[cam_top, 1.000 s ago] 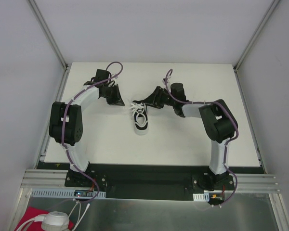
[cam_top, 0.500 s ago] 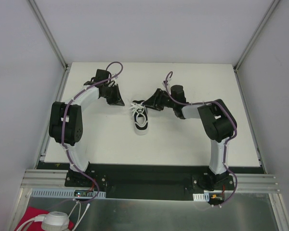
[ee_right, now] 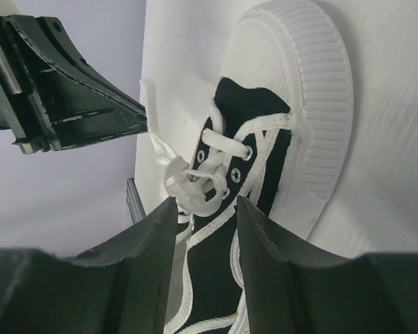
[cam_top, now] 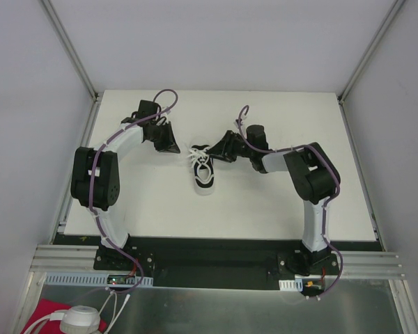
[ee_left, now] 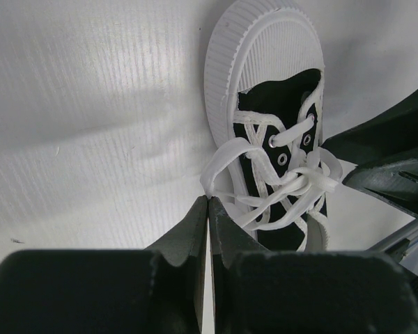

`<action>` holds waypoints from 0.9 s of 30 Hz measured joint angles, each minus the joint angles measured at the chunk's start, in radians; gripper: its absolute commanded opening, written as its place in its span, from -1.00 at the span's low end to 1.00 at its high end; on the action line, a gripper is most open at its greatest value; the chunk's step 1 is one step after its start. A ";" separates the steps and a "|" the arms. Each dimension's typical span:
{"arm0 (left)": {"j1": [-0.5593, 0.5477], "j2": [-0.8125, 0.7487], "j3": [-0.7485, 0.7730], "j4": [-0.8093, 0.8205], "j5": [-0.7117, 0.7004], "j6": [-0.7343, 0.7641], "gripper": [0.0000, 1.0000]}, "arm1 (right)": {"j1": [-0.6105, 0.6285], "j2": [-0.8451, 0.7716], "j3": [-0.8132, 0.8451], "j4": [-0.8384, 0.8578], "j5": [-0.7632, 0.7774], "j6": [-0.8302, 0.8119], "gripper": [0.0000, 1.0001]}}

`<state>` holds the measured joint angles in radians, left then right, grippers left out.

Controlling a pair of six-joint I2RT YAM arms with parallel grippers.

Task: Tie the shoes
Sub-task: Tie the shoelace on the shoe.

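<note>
The left gripper (ee_left: 207, 202) is clamped tight, apparently nipping a loop of the laces (ee_left: 226, 156); its tips hide the contact. The right gripper (ee_right: 200, 205) stands half-open astride the knot, holding nothing and hiding the heel. The sneaker (cam_top: 205, 175) lies mid-way between the table's (cam_top: 265, 209) side edges, toe toward the near edge.

Your top camera looks down from above and behind the robot, far enough back to take in the whole table (cam_top: 279, 202). The left wrist camera sits low and close behind the left gripper (ee_left: 207, 205), facing along its fingers at the sneaker (ee_left: 279, 139). The right wrist camera looks just as closely past the right gripper (ee_right: 203, 209), from the opposite side. All three views share the sneaker's laced top, and each wrist view also catches the other gripper.
</note>
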<state>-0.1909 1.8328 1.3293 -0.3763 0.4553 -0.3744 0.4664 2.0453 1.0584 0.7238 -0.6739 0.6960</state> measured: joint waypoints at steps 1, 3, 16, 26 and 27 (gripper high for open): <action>0.000 0.000 0.000 0.000 0.000 0.000 -1.00 | 0.000 0.006 0.000 0.001 -0.003 0.002 -0.22; 0.000 0.000 0.000 0.000 0.000 0.000 -1.00 | 0.001 0.022 0.004 0.006 -0.008 0.009 -0.25; 0.000 0.000 0.000 0.000 0.000 0.000 -1.00 | 0.005 0.045 0.006 0.062 -0.021 0.053 -0.28; 0.000 0.000 0.000 0.000 0.000 0.000 -1.00 | 0.014 0.045 0.005 0.090 -0.023 0.071 -0.30; 0.000 0.000 0.000 0.000 0.000 0.000 -1.00 | 0.014 0.045 0.005 0.093 -0.023 0.073 -0.32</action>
<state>-0.1909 1.8328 1.3293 -0.3763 0.4553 -0.3740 0.4805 2.0903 1.0637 0.8169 -0.6971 0.7692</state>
